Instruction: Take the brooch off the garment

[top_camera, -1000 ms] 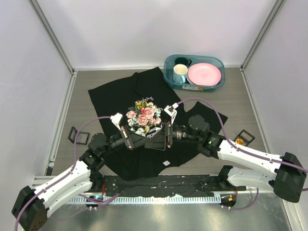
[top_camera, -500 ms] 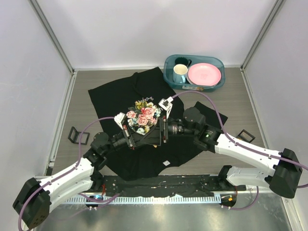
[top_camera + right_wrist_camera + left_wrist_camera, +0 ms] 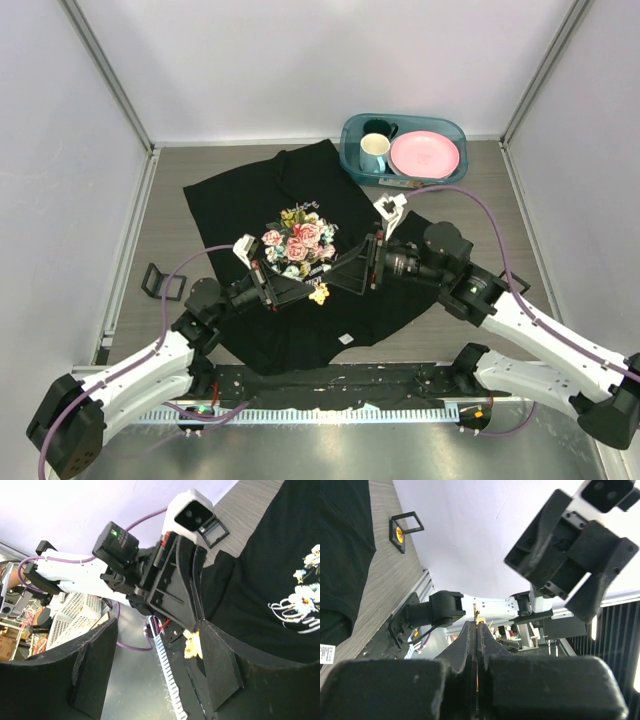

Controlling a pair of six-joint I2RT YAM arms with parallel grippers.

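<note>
Pinching the brooch (image 3: 319, 294) at its very tips, the left gripper (image 3: 306, 291) holds it well above the lower front of the garment (image 3: 250, 200), below the rose print (image 3: 299, 242). The right gripper (image 3: 350, 272) sits just beside it, spread wide, holding nothing.

Risks, as I judge them:
- The grip is only a sliver at the fingertips (image 3: 476, 630). A jolt or tilt could let the brooch slip and drop back onto the black cloth.
- The two grippers are close together. A careless swing could knock the brooch loose.
- The right arm's cable (image 3: 470, 195) loops over the shirt and could catch on something.

Materials and shapes:
- Brooch: small, pale yellow, hard-looking. Its outline looks lobed in the right wrist view, and its detail is too small to read.
- Garment: soft black knit lying flat with a few folds, with a small white label (image 3: 345, 339) near the hem.
- Table (image 3: 480, 200): grey wood-grain, smooth.
- Fingers: matte black rigid plastic, wedge-shaped.
- Teal bin (image 3: 352, 160): glossy plastic with rounded corners.
</note>
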